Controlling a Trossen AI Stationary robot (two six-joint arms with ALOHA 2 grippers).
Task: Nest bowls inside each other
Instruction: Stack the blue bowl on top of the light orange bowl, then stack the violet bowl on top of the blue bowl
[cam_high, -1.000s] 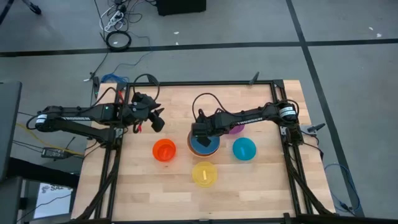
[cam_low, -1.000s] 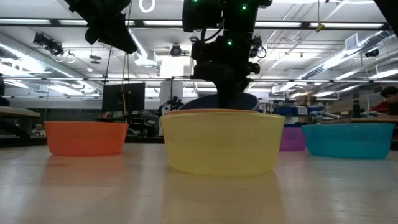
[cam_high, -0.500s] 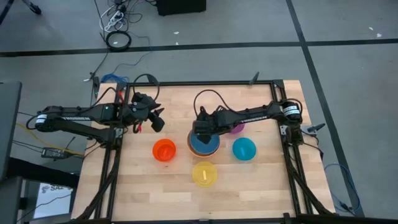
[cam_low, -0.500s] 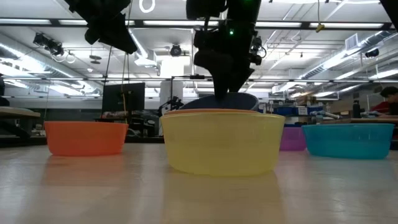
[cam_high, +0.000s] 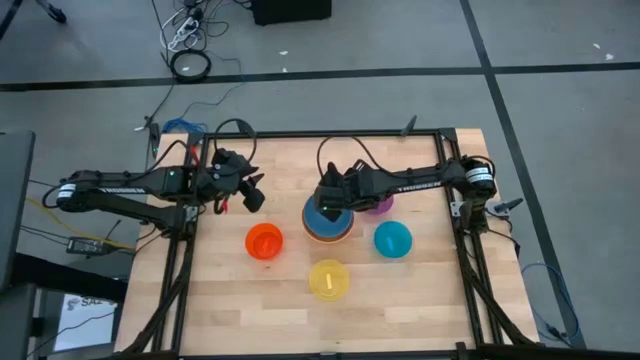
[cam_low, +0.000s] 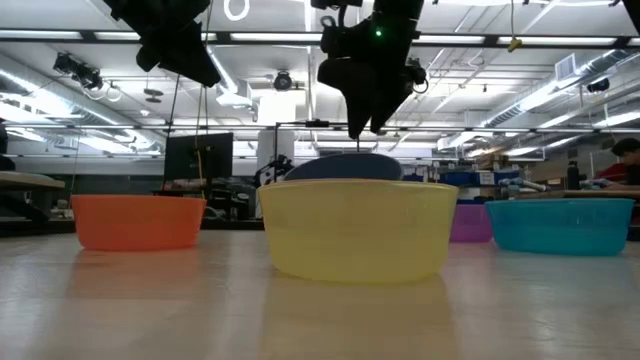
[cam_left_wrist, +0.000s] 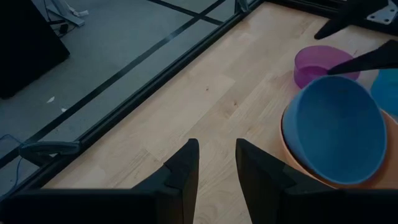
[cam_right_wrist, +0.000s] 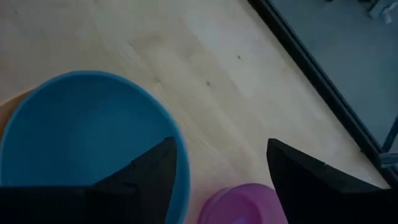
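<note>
Pale wooden table (cam_high: 400, 290) carries six bowls. Right gripper (cam_high: 330, 196) hangs with jaws spread wide and empty; directly below them the blue bowl (cam_high: 325, 217) sits tilted inside the orange bowl (cam_high: 312, 235), with the purple bowl (cam_high: 380, 207) just beside. Left gripper (cam_high: 252, 190), jaws slightly parted and holding nothing, waits well apart, the red-orange bowl (cam_high: 265, 240) near it. Teal bowl (cam_high: 393, 240) and yellow bowl (cam_high: 329, 279) lie farther off.
</note>
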